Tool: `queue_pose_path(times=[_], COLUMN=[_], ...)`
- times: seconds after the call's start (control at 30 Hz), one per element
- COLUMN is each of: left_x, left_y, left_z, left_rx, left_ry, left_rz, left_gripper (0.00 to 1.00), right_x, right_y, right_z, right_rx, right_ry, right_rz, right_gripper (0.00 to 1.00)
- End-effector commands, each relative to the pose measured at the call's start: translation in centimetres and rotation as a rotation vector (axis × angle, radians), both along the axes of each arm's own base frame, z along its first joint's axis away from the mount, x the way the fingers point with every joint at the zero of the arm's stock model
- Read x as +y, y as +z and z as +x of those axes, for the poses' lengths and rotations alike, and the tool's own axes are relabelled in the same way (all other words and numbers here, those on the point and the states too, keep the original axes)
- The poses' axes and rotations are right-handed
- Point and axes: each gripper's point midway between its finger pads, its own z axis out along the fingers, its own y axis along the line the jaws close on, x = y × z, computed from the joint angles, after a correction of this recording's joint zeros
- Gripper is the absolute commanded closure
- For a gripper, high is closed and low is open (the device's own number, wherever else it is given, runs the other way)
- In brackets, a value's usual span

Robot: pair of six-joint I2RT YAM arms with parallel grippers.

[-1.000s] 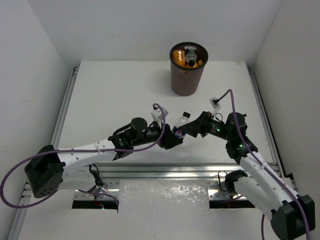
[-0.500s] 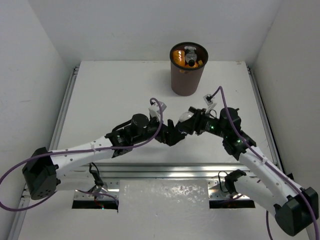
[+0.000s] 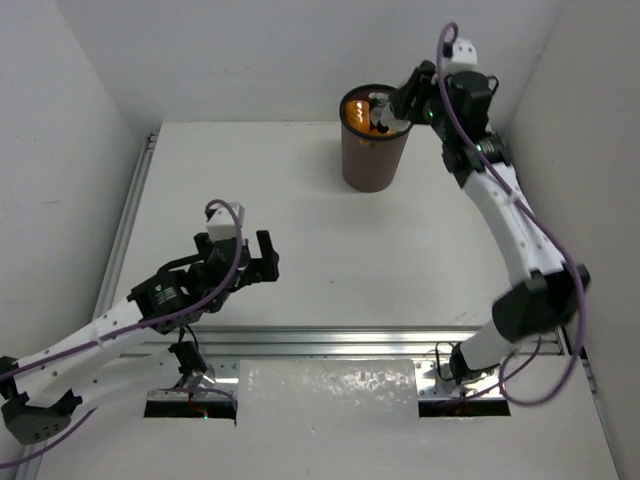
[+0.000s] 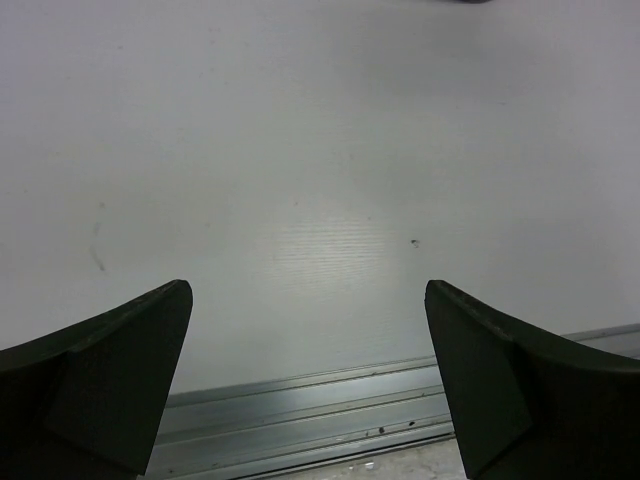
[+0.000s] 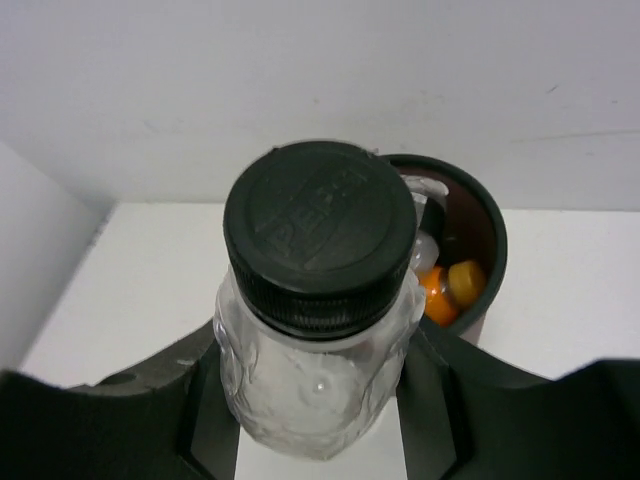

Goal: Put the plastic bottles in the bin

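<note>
My right gripper [image 5: 316, 392] is shut on a clear plastic bottle [image 5: 318, 330] with a black cap [image 5: 320, 225], held by its body. In the top view the right gripper [image 3: 393, 108] reaches over the rim of the dark brown bin [image 3: 372, 162] at the back of the table. In the right wrist view the bin [image 5: 496, 236] shows just past the cap, with orange bottles [image 5: 437, 292] and a yellow cap [image 5: 466, 281] inside. My left gripper [image 3: 256, 258] is open near the front left, and nothing lies between the left gripper [image 4: 308, 335] jaws.
An aluminium rail [image 3: 330, 340] runs along the table's near edge and shows under the left gripper [image 4: 300, 412]. Side rails [image 3: 128, 215] border the white table. White walls close in behind and on both sides.
The left gripper let go of the dark-capped bottle, opened wide and drew back to the left. The right gripper shut on that bottle and carried it up to the bin.
</note>
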Motion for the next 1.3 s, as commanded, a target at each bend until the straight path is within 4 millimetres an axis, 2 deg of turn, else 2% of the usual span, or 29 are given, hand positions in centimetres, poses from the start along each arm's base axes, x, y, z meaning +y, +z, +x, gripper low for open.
queue_pose_path(times=[0.0, 0.07, 0.1, 0.17, 0.3, 0.33, 0.4, 0.47, 0.53, 0.63, 0.77, 0.83, 0.87, 0.9, 0.93, 0.97, 1.03, 1.17, 1.27], left_x=[2.3, 2.9, 3.1, 3.1, 3.0, 2.9, 2.8, 2.8, 2.6, 2.7, 2.7, 2.7, 2.7, 2.7, 2.7, 2.7, 2.7, 2.7, 2.6], left_y=[0.5, 1.4, 1.4, 1.8, 1.5, 1.4, 1.4, 1.4, 1.5, 1.6, 1.8, 1.7, 1.7, 1.8, 1.8, 1.8, 1.8, 1.7, 1.6], left_z=[-0.6, -0.9, -0.9, -1.0, -0.9, -0.9, -0.9, -0.9, -1.0, -1.0, -1.1, -1.1, -1.1, -1.1, -1.1, -1.1, -1.1, -1.1, -1.1], left_rx=[-0.049, -0.081, -0.088, -0.101, -0.087, -0.084, -0.082, -0.082, -0.087, -0.093, -0.096, -0.096, -0.096, -0.096, -0.098, -0.098, -0.099, -0.096, -0.092], left_ry=[0.038, 0.048, 0.054, 0.046, 0.046, 0.043, 0.037, 0.033, 0.025, 0.021, 0.02, 0.021, 0.021, 0.021, 0.021, 0.021, 0.021, 0.017, 0.019], left_rz=[0.009, -0.027, -0.036, -0.054, -0.039, -0.037, -0.033, -0.034, -0.043, -0.05, -0.055, -0.056, -0.056, -0.057, -0.06, -0.06, -0.061, -0.056, -0.052], left_gripper=[0.0, 0.0, 0.0, 0.0, 0.01, 0.0, 0.0, 0.0, 0.0, 0.0, 0.0, 0.0, 0.0, 0.0, 0.0, 0.0, 0.0, 0.0, 0.0], right_x=[-1.3, -0.9, -0.5, -0.4, 0.5, 0.5, 1.5, 1.7, 1.7, 2.2, 2.5, 2.6, 2.6, 2.5, 2.3, 2.0, 1.5, 1.4, 1.2], right_y=[-0.6, -1.3, -1.4, -1.8, -5.6, -7.1, -8.4, -11.3, -12.6, -13.1, -11.4, -10.7, -11.0, -11.3, -11.3, -12.2, -12.6, -11.3, -8.5], right_z=[6.9, 9.1, 11.1, 12.5, 15.4, 15.5, 15.6, 15.2, 14.8, 13.8, 12.8, 13.0, 12.9, 13.0, 13.3, 13.4, 13.6, 13.6, 13.6], right_rx=[-0.017, 0.004, -0.005, -0.013, 0.013, 0.064, 0.106, 0.18, 0.22, 0.251, 0.236, 0.231, 0.25, 0.256, 0.255, 0.272, 0.28, 0.254, 0.199], right_ry=[-0.063, -0.046, -0.045, -0.043, -0.025, -0.021, 0.028, 0.039, 0.042, 0.082, 0.098, 0.104, 0.109, 0.104, 0.093, 0.079, 0.064, 0.06, 0.048], right_rz=[-0.113, -0.141, -0.141, -0.148, -0.157, -0.161, -0.149, -0.141, -0.138, -0.132, -0.104, -0.104, -0.113, -0.122, -0.126, -0.139, -0.148, -0.14, -0.13], right_gripper=[1.0, 1.0, 1.0, 1.0, 1.0, 1.0, 1.0, 1.0, 1.0, 0.99, 0.96, 0.89, 0.84, 0.69, 0.24, 0.14, 0.02, 0.01, 0.01])
